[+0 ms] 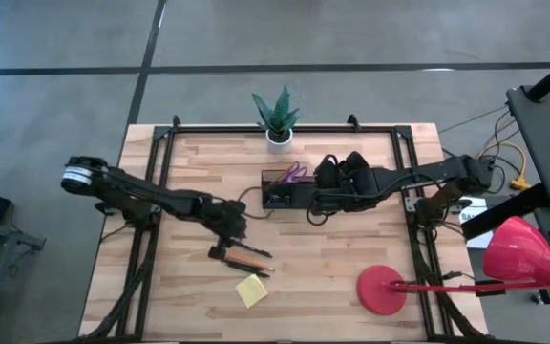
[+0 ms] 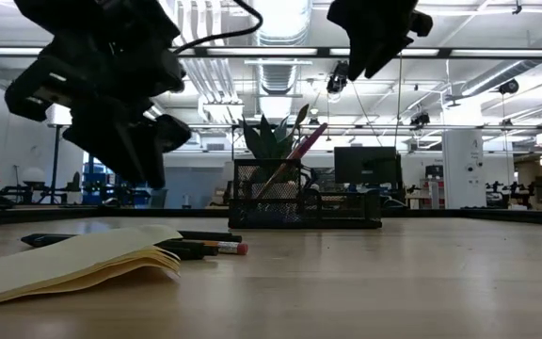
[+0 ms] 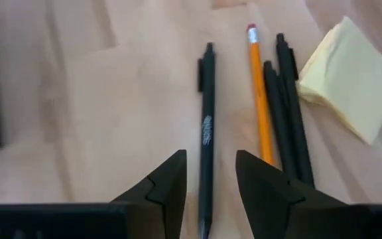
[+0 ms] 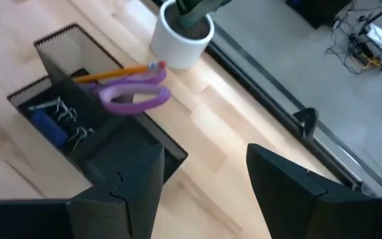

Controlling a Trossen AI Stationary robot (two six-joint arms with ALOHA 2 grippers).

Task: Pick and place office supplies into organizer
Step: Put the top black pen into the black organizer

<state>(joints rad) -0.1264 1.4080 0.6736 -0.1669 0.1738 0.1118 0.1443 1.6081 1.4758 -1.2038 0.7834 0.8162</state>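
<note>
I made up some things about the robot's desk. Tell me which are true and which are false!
1. The purple scissors are already in the black organizer. True.
2. The yellow sticky-note pad is inside the organizer. False: it lies on the table, beside the pens.
3. The left end effector is open above a black pen. True.
4. The right end effector is holding an orange pencil. False: it is open and holds nothing, near the organizer.
5. The plant pot is red. False: it is white.
</note>
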